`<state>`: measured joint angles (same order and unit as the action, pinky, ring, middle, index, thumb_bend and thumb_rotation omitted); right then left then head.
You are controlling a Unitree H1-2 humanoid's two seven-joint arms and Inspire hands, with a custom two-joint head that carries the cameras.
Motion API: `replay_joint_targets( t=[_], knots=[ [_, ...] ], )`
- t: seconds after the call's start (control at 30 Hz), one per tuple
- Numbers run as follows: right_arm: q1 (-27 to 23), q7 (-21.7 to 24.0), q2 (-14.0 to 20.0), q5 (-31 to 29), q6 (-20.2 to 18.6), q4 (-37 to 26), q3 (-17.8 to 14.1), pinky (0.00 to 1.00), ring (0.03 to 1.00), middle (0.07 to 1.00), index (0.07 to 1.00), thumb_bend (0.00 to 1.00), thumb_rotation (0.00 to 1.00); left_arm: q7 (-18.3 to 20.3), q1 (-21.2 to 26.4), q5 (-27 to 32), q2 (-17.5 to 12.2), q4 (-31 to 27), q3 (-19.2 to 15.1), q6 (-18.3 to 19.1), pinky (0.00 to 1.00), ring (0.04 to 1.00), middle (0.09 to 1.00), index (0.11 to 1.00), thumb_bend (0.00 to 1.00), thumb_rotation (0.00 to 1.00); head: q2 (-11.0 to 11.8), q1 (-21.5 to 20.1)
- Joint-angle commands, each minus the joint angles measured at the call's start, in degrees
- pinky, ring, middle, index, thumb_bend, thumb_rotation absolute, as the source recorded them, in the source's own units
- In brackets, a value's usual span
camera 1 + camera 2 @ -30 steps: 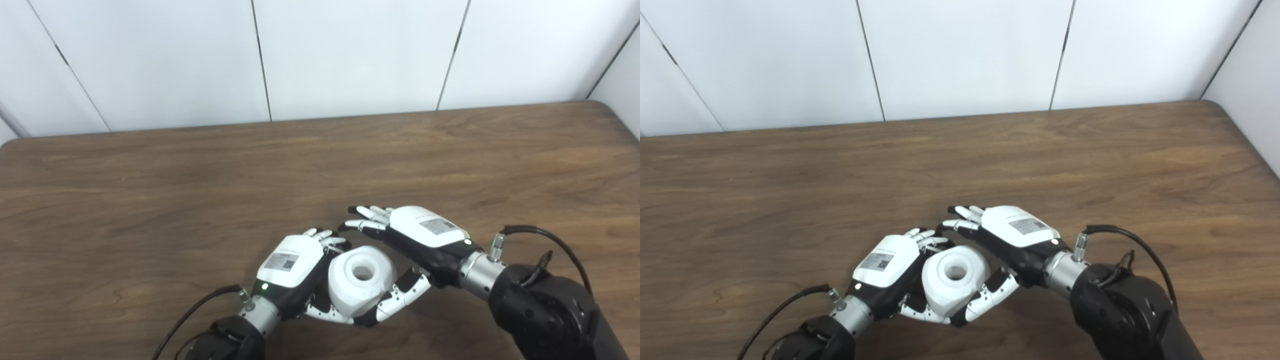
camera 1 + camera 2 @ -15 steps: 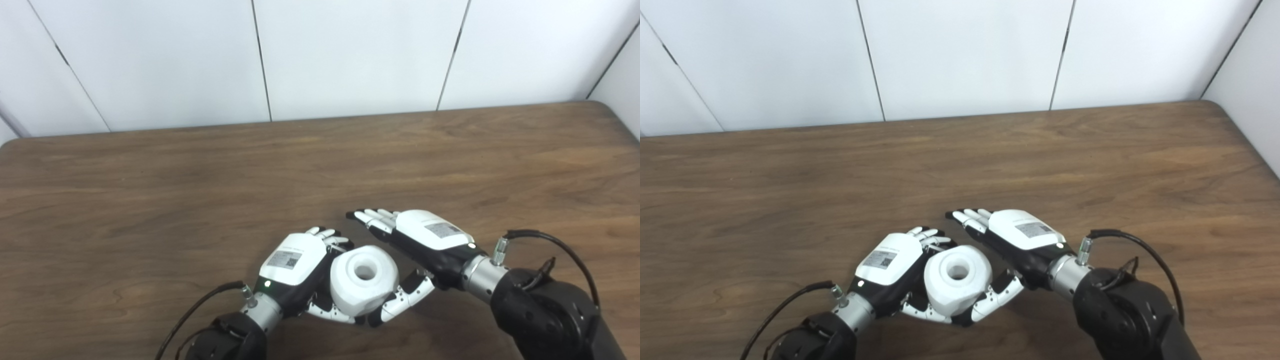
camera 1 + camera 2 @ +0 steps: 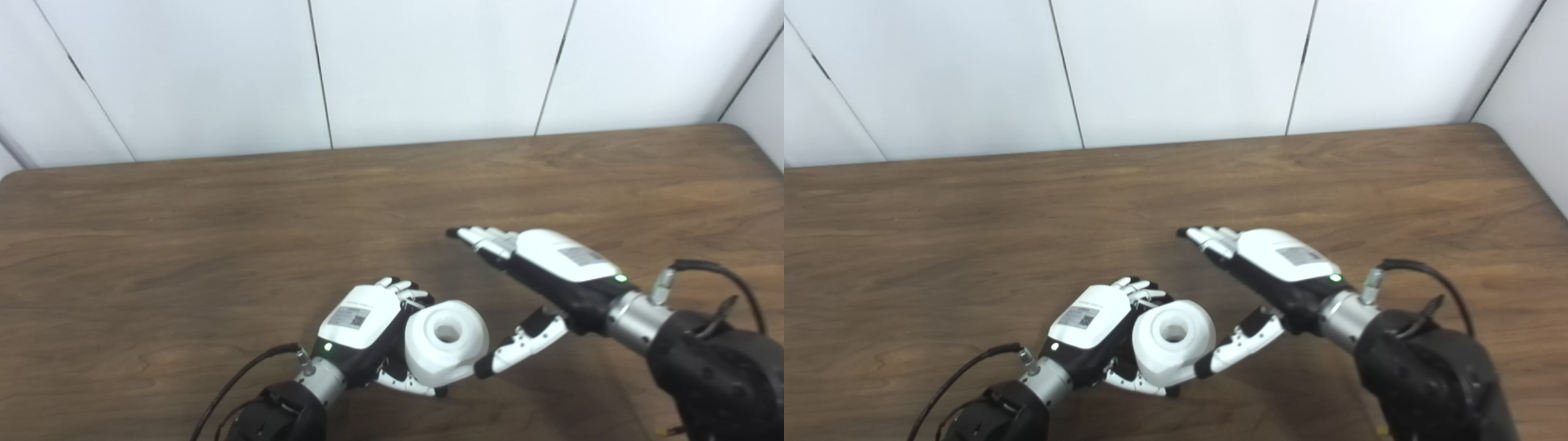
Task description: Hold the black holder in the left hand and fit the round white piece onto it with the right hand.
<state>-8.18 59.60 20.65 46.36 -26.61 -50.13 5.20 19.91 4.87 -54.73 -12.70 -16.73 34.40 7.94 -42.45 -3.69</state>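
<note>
Left hand (image 3: 361,318) low on the wooden surface (image 3: 184,245), fingers wrapped round the round white piece (image 3: 446,351), bore facing up. Right hand (image 3: 551,272) at its two o'clock, spread, holding nothing, thumb tip just beside the piece.

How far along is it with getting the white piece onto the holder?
Nearly done, it seems. The round white piece sits against the left hand, which grips it; the black holder itself is hidden. The right hand is open, apart from the piece. Left: confirming it is seated.
</note>
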Motion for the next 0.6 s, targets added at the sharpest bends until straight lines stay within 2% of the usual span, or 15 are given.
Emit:
replay_joint_targets(
  t=[0.0,0.3,0.4,0.57],
  knots=[
    [-0.97,0.25,1.14,-0.86,-0.26,-2.31,-1.5,1.0,1.0,1.0,1.0,1.0,0.47,4.12,-2.2,-0.54,-1.43,3.75,1.93,-0.25,0.95,0.901,0.814,0.486,0.52,0.05,-0.06,-0.14],
    [-0.03,3.1,2.31,-3.18,-0.29,-3.49,-8.03,1.0,1.0,1.0,1.0,1.0,0.47,4.18,-2.08,-0.47,-1.9,4.01,1.78,-0.54,0.95,0.898,0.807,0.486,0.52,0.05,0.17,-0.49],
    [0.28,3.12,3.07,-3.23,-0.26,-3.54,-8.02,1.0,1.0,1.0,1.0,1.0,0.47,4.44,-1.99,-0.57,-2.0,4.04,1.8,-0.42,0.94,0.898,0.806,0.486,0.52,0.05,0.21,-0.54],
    [0.59,2.87,2.34,-3.83,-0.26,-3.0,-8.68,1.0,1.0,1.0,1.0,1.0,0.48,4.68,-1.74,-0.28,-2.19,4.14,1.44,-0.2,0.93,0.894,0.803,0.487,0.52,0.06,0.3,0.0]
  ],
)
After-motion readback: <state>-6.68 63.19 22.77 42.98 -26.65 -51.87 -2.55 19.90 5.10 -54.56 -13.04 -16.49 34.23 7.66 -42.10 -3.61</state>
